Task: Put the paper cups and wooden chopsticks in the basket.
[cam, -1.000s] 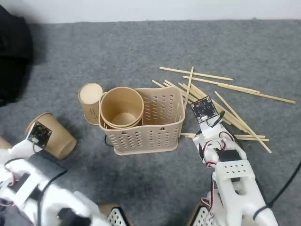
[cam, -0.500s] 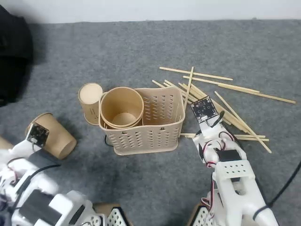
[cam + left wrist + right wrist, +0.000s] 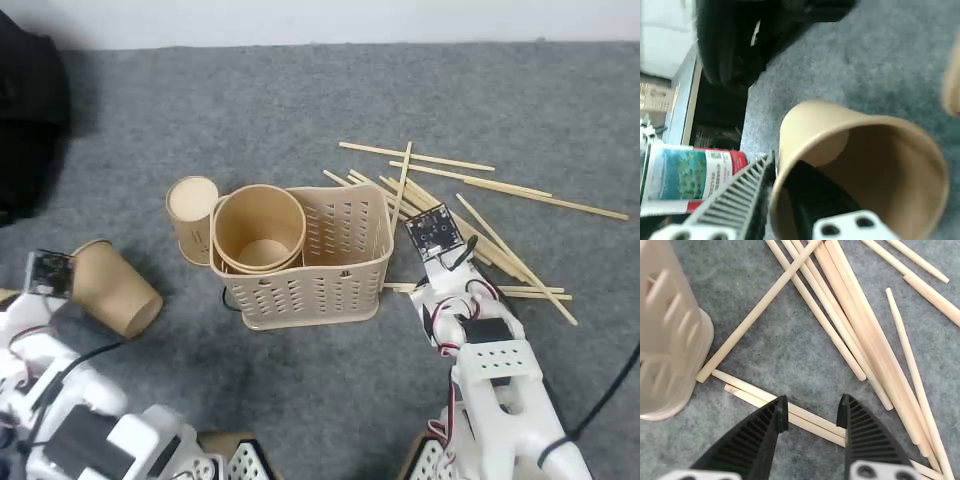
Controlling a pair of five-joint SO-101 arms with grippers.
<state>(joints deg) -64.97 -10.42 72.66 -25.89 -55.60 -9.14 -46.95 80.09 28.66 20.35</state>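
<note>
A beige slotted basket (image 3: 330, 275) stands mid-carpet with two nested paper cups (image 3: 258, 232) upright inside it. A third cup (image 3: 191, 214) stands upside down against the basket's left side. A fourth cup (image 3: 112, 290) lies on its side at the left. My left gripper (image 3: 60, 285) is shut on the rim of another cup at the left edge of the high view, one finger inside (image 3: 815, 197) and one outside. Wooden chopsticks (image 3: 480, 180) lie scattered right of the basket. My right gripper (image 3: 812, 410) hangs open just above a pair of chopsticks (image 3: 755, 395) beside the basket (image 3: 665, 340).
A black bag (image 3: 30, 110) sits at the far left edge of the grey carpet. The left wrist view has a dark shelf and a printed can (image 3: 685, 175) beyond the carpet's edge. Bare carpet lies in front of the basket.
My left wrist has swung to the left, so the lying cup now shows almost whole from above. The right arm, basket and chopsticks have not moved.
</note>
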